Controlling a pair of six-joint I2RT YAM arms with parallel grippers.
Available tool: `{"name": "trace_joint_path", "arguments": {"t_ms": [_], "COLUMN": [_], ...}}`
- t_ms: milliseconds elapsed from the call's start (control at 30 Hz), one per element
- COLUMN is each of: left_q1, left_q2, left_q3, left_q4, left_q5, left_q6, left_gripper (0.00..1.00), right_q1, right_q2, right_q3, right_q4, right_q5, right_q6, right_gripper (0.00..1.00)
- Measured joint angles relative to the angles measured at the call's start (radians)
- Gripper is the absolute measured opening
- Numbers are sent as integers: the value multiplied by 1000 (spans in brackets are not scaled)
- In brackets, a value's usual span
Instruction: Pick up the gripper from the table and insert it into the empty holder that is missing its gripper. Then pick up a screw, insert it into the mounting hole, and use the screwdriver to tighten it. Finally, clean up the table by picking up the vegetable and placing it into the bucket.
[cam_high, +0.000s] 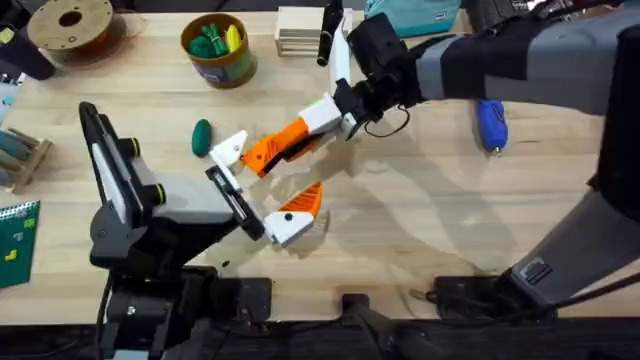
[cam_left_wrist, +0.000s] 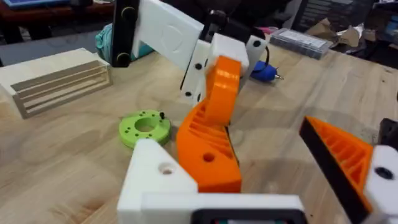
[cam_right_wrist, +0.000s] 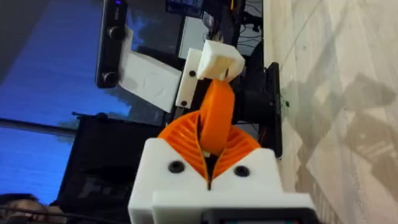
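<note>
Seating the gripper (cam_high: 283, 146), clamped in the right gripper (cam_high: 318, 128), demands square alignment with the holder (cam_high: 229, 151) (left gripper (cam_high: 268, 190) spread wide).

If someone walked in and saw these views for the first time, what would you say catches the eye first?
Most striking is the loose orange gripper at the table's middle, clamped in the right gripper and pressed against the white holder on the left gripper. The left wrist view shows it standing beside that bare holder, a bright green ring behind. The blue screwdriver lies far right, and the dark green vegetable sits below the bucket.
</note>
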Motion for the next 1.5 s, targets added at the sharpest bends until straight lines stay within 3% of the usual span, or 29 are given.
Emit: {"name": "trace_joint_path", "arguments": {"t_ms": [567, 1167, 1433, 1500], "left_q1": [-1, 0, 5, 8], "left_q2": [0, 0, 0, 0], "left_q3": [0, 0, 0, 0], "left_q4": [0, 0, 0, 1], "left_q5": [8, -1, -23, -36], "left_q6": [0, -10, -12, -12], "left_gripper": [986, 986, 985, 986], "right_q1": [6, 14, 20, 26], "right_q2": [-30, 2, 29, 35], "right_q3": [2, 10, 12, 13], "right_q4": [1, 3, 159, 251], "right_q5": [6, 26, 24, 24], "right_q6": [-5, -127, 47, 170], "right_gripper": [6, 6, 6, 6]}}
